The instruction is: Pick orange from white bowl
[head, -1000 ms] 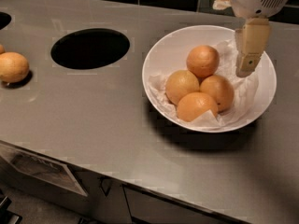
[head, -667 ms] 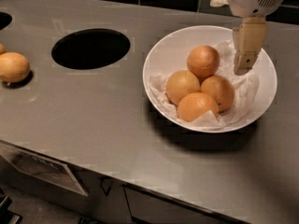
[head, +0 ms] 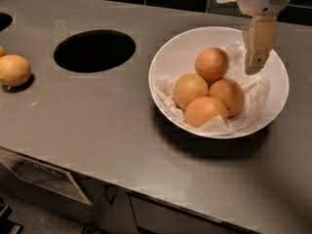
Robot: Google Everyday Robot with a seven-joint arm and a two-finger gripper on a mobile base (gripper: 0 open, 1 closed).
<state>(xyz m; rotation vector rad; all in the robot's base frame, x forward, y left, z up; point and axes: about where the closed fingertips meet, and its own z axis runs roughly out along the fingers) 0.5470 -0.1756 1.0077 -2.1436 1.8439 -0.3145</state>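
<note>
The white bowl (head: 175, 57) stands on the grey counter at the right, lined with crumpled white paper. Several orange fruits lie in it. The orange (head: 211, 64), the darkest and dullest, sits at the back of the pile. A paler yellowish one (head: 190, 90) is at the left, a brighter light-orange one (head: 204, 111) at the front and another (head: 228, 95) at the right. My gripper (head: 254, 67) hangs from the top right over the bowl's right side. Its tip is just right of the orange and apart from it. It holds nothing that I can see.
A dark round hole (head: 94, 50) is cut in the counter (head: 97, 130) left of the bowl. A loose orange fruit (head: 13, 70) lies at the far left edge. Dark tiles run along the back. Cabinet fronts sit below the counter's front edge.
The gripper has shifted very slightly over the bowl's right side. The fruits and the bowl have not moved.
</note>
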